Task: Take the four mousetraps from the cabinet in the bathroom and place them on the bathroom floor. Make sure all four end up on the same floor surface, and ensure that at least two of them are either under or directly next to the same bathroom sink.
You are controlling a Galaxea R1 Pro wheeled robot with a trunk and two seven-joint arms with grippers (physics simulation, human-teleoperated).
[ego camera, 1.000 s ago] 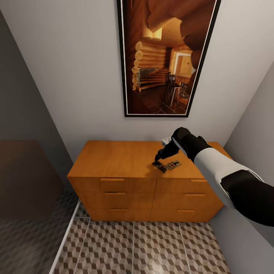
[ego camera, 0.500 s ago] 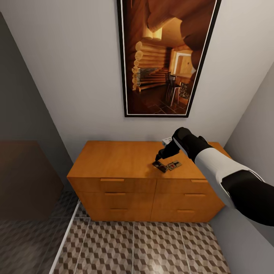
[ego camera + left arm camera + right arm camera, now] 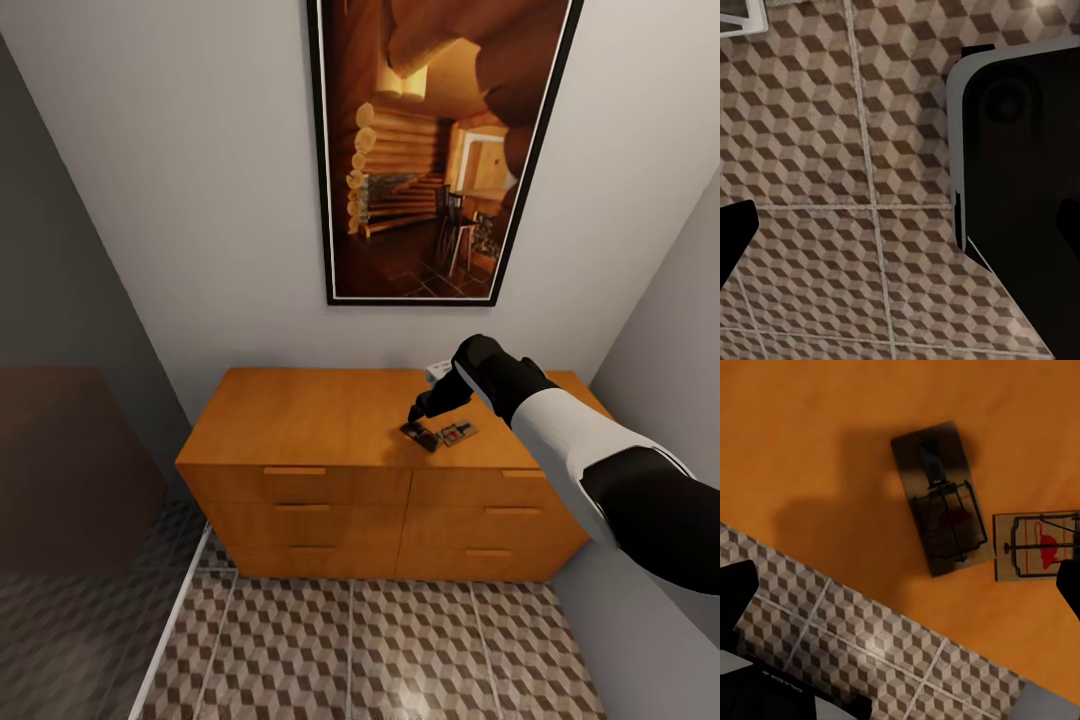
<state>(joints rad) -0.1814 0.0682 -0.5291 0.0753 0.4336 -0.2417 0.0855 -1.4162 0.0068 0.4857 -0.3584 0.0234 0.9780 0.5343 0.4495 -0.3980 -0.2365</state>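
Nearest to us lies the bathroom floor (image 3: 400, 650), its cube-pattern tiles bare in the head view; the left wrist view shows the same tiles (image 3: 832, 150) beneath the left arm. The left fingers are spread apart: two dark tips show at the picture's opposite edges.

Beyond the floor stands the cabinet (image 3: 300, 430), drawers shut. Two mousetraps lie flat on its worktop, right of centre and towards the front edge: the shaded mousetrap (image 3: 420, 437) on the left and the lit mousetrap (image 3: 457, 434) just beside it on the right, corners touching or nearly so. The right wrist view shows both, the shaded mousetrap (image 3: 941, 499) and the lit mousetrap (image 3: 1035, 544), each with its wire bar and red spot.

The right gripper (image 3: 415, 412) hovers just above the shaded mousetrap. Its fingers are spread apart, with dark tips at opposite edges of the wrist view, and they grip nothing.

Compared with the two earlier pictures, we find no meaningful change in arm or mousetraps. We judge that the pick-up has paused at the pre-grasp position: no mousetrap is on the visible floor yet, and the remaining two are not accounted for here.

On the far wall hangs a framed picture (image 3: 440, 150).
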